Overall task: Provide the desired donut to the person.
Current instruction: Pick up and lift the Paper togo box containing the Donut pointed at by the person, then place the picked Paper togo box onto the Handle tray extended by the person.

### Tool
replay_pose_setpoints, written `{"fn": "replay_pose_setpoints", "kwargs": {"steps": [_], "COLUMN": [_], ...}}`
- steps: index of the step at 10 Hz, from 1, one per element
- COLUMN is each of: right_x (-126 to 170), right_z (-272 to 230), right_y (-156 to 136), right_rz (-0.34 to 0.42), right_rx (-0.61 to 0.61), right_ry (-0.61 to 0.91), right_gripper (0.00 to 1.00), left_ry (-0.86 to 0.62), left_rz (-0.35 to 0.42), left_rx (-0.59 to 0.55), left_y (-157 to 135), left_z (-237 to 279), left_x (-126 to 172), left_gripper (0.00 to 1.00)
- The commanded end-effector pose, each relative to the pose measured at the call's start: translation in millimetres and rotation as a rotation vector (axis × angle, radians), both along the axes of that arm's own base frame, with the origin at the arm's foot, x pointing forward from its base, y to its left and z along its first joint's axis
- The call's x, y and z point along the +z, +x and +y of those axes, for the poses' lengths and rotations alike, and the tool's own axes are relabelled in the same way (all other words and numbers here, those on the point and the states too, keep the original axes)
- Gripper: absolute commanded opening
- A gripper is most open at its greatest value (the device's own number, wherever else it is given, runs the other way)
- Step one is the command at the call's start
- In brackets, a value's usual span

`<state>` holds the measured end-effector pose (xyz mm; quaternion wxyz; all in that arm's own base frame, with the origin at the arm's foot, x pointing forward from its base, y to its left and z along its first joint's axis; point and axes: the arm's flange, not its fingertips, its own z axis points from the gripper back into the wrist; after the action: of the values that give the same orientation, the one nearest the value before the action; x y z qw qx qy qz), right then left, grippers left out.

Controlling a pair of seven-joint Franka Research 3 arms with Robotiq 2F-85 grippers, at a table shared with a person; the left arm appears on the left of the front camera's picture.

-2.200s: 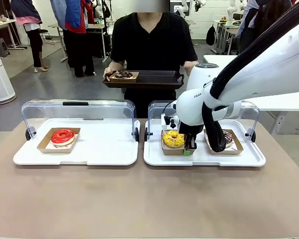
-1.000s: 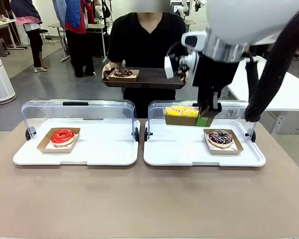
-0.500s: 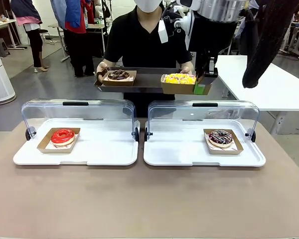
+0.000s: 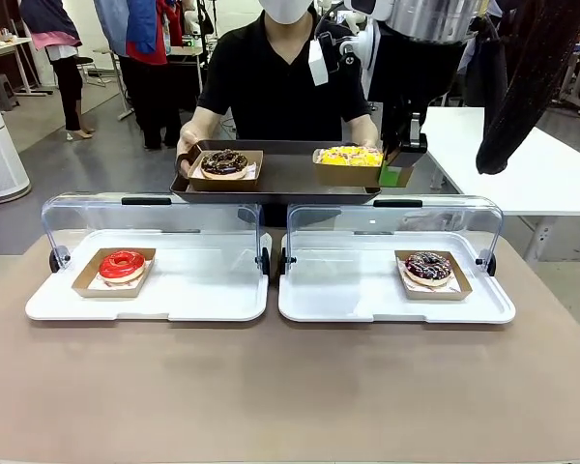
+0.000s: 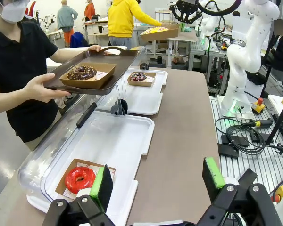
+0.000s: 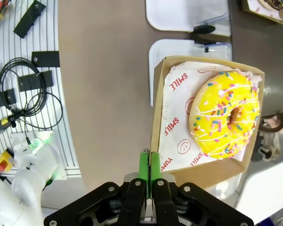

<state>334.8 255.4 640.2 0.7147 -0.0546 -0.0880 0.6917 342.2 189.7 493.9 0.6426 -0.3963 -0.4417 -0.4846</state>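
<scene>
Yellow sprinkled donut (image 4: pixel 349 155) sits in its cardboard box (image 6: pixel 158 113), which my right gripper (image 6: pixel 150 175) pinches by one wall, fingers pressed tight on the card, so the donut stays level. It hangs at the right end of the black tray (image 4: pixel 280 176) that the person (image 4: pixel 286 82) holds out over the cases at 12 o'clock; I can't tell if the box is touching the tray yet. Chocolate donut (image 4: pixel 223 161) in its own box rides the tray's left end. On the desk (image 4: pixel 290 387), the left case (image 4: pixel 150 302) holds a red donut (image 4: pixel 122 264) at 9 o'clock, the right case (image 4: pixel 387 304) a dark sprinkled donut (image 4: pixel 427 266) at 3. My left gripper (image 5: pixel 158 183) hovers short of the left case, fingers spread, empty.
</scene>
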Motion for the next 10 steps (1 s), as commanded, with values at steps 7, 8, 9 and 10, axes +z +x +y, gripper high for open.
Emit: {"fn": "replay_pose_setpoints", "kwargs": {"steps": [7,8,9,10], "right_x": [-4.6,-4.6,-4.6,-4.6], "right_z": [-2.4,-2.4,-2.4,-2.4], "right_y": [-5.5,-5.5,-5.5,-5.5], "right_rz": [0.014,0.014,0.014,0.014], "right_rx": [-0.008,-0.008,-0.008,-0.008], "right_ry": [0.021,0.021,0.021,0.021], "right_gripper": [0.00,0.00,0.00,0.00], "left_ry": [-0.018,-0.018,-0.018,-0.018], "left_rz": [-0.018,-0.018,-0.018,-0.018], "left_rx": [0.000,0.000,0.000,0.000], "left_y": [-1.2,-1.2,-1.2,-1.2], "left_z": [0.6,0.6,0.6,0.6], "left_x": [1.1,1.1,1.1,1.1], "left_gripper": [1.00,1.00,1.00,1.00]}}
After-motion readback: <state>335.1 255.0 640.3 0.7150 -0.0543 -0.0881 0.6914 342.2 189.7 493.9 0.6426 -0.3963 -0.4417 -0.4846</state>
